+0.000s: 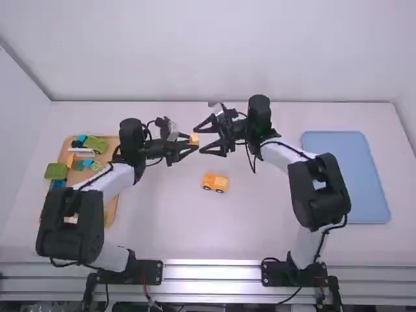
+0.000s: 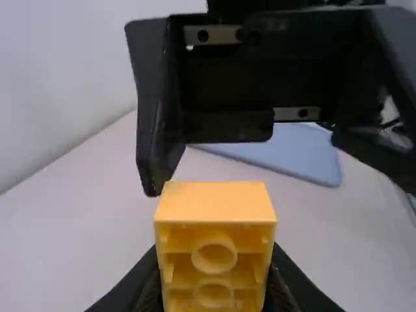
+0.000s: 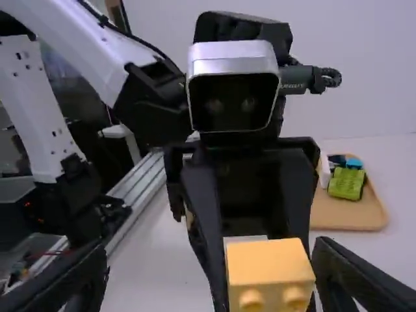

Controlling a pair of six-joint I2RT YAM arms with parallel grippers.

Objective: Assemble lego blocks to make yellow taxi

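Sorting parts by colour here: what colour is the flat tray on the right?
Light blue tray; best in the high view.

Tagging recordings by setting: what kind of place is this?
Probably a robotics lab or test station: two arms mounted at a metal rail, a white table against plain walls, and a wooden tray of toy blocks.

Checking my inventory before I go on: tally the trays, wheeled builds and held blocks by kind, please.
Trays: 2 (blue tray, wooden tray)
Wheeled builds: 1 (yellow-orange car on the table)
Held blocks: 1 (yellow-orange block)
Total: 4
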